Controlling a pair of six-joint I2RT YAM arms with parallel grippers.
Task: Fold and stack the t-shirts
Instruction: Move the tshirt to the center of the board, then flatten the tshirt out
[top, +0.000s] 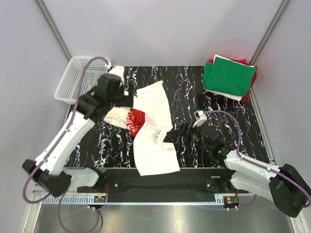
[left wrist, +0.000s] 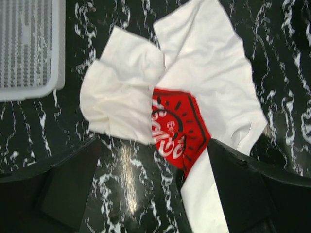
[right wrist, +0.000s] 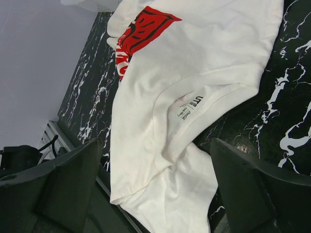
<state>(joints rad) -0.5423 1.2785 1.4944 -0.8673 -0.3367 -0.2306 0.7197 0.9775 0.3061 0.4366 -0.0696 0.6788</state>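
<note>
Lying crumpled at the centre-left of the table (top: 194, 92), the cream t-shirt (top: 153, 145) has its long axis running from the upper middle of the overhead view down to the lower middle, leaning slightly leftward at the top. Its red print (top: 136, 120) shows at the left edge, where the cloth is bunched and doubled over.

The left gripper (top: 121, 99) hangs above that bunched left part. In its own camera the fingers stand wide apart with nothing between them, and the t-shirt (left wrist: 209, 63) fills the upper half of the frame with the print (left wrist: 177, 126) just ahead of the fingertips.

The right gripper (top: 187, 133) sits just beside the shirt's right edge, about halfway down its length. It too is spread wide and empty. Its camera looks along the t-shirt (right wrist: 204, 48), with the neck label (right wrist: 189, 109) and collar rim lying between the fingers and slightly ahead.

So each arm has cloth directly in front of it, one on either side of the long axis. The right looks closer to a clean edge, the collar. Spreading the shirt flat probably calls for pulling the two sides apart across that axis.

The folded pile (top: 228, 75), green on top, waits at the upper right, well apart. The basket (top: 73, 80) is at the upper left.
</note>
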